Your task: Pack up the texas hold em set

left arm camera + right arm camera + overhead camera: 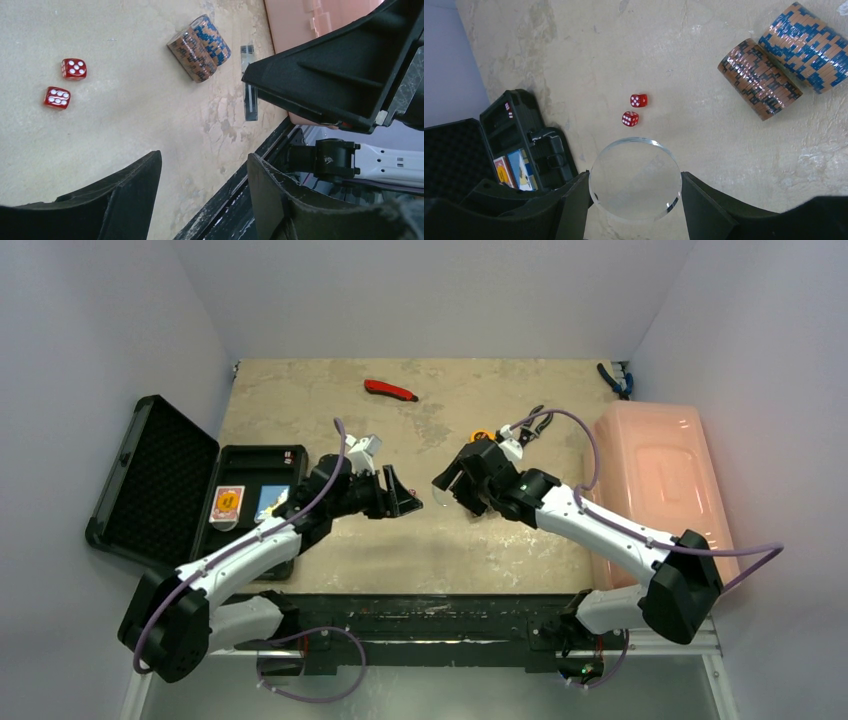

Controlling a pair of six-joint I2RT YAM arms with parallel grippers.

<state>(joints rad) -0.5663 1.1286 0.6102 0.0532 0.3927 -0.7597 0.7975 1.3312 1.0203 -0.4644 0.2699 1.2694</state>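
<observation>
The black rectangular hard case (250, 540) lay open at the left edge of the beige, worn tabletop (450, 550). Its long axis ran from far to near, and its foam-lined lid (150, 480) was folded flat to the left. Two card decks sat side by side in the base, one orange-backed (228, 503) and one blue (270, 500).

Two striped chip rolls lay on their sides on the tabletop, touching, with their long axes parallel. In the right wrist view these ran from upper left to lower right. One was the brown-and-black roll (759, 79) and the other the brown-and-blue roll (809, 47). Two red dice with white pips (639, 100) (630, 118) rested just beside each other, between the rolls and the case.

The right gripper (635, 175) pinched one clear round disc (635, 187) by its rim, above the tabletop, with the flat face turned toward the wrist camera. The left gripper (204, 157) hung with its jaws wide and nothing between them.

One red-handled tool (390, 390) lay far back, and one pink plastic tub (660, 470) stood at the right
</observation>
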